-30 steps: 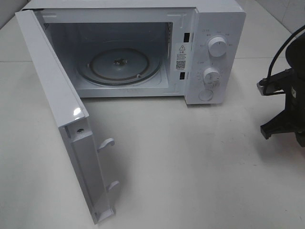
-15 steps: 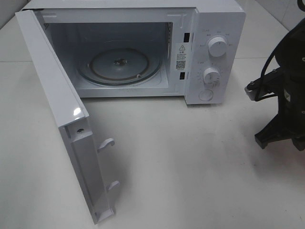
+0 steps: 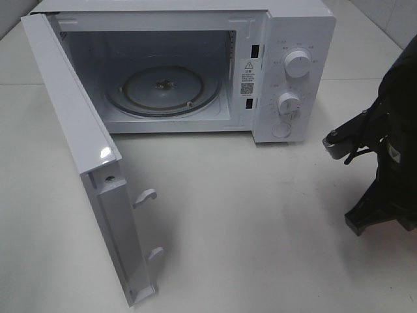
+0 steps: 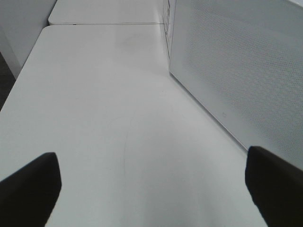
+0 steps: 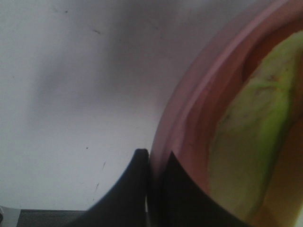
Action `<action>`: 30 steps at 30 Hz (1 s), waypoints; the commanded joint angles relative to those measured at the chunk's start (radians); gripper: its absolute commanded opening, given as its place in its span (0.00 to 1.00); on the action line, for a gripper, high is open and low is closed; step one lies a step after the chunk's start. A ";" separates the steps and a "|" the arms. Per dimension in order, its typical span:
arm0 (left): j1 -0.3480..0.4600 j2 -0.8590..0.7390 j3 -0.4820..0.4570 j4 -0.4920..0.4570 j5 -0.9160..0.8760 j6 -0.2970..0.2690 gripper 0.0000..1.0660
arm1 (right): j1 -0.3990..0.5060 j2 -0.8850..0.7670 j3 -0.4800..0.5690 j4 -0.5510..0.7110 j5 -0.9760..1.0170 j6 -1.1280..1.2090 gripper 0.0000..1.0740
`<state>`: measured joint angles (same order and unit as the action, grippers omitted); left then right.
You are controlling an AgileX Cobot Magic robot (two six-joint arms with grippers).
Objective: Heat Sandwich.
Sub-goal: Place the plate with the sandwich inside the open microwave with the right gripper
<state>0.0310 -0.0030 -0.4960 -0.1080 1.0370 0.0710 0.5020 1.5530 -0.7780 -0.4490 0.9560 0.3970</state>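
From above: a white microwave (image 3: 301, 39) on a table (image 3: 260, 228), its door (image 3: 68, 117) swung open, the right arm (image 3: 391, 150) at the table's right edge; left wrist: the left gripper (image 4: 151, 161) is spread wide above the table; right wrist: the right gripper (image 5: 150, 154) is pinched on the rim of a pink plate (image 5: 199, 85), with the sandwich (image 5: 246, 142) lying on it.

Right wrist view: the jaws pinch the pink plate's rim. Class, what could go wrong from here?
1. Gripped at one edge only, the pink plate may tilt and the sandwich slide off.
2. On the way into the microwave, the plate might strike the panel with the dials, right beside the open cavity.
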 commanded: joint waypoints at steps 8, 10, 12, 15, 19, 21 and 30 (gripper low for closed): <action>0.003 -0.028 0.003 -0.003 -0.009 -0.006 0.95 | 0.145 -0.055 0.008 -0.013 0.079 0.001 0.01; 0.003 -0.028 0.003 -0.003 -0.009 -0.006 0.95 | 0.187 -0.063 0.008 -0.013 0.088 0.001 0.01; 0.003 -0.028 0.003 -0.003 -0.009 -0.006 0.95 | 0.214 -0.069 0.008 -0.013 0.097 0.001 0.01; 0.003 -0.028 0.003 -0.003 -0.009 -0.006 0.95 | 0.248 -0.079 0.008 -0.013 0.104 0.001 0.01; 0.003 -0.028 0.003 -0.003 -0.009 -0.006 0.95 | 0.298 -0.090 0.008 -0.012 0.106 -0.001 0.01; 0.003 -0.028 0.003 -0.003 -0.009 -0.006 0.95 | 0.326 -0.092 0.008 -0.012 0.106 -0.006 0.01; 0.003 -0.028 0.003 -0.003 -0.009 -0.006 0.95 | 0.446 -0.098 0.008 -0.013 0.104 -0.068 0.01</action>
<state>0.0310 -0.0030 -0.4960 -0.1080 1.0370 0.0710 0.9400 1.4610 -0.7780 -0.4370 1.0390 0.3430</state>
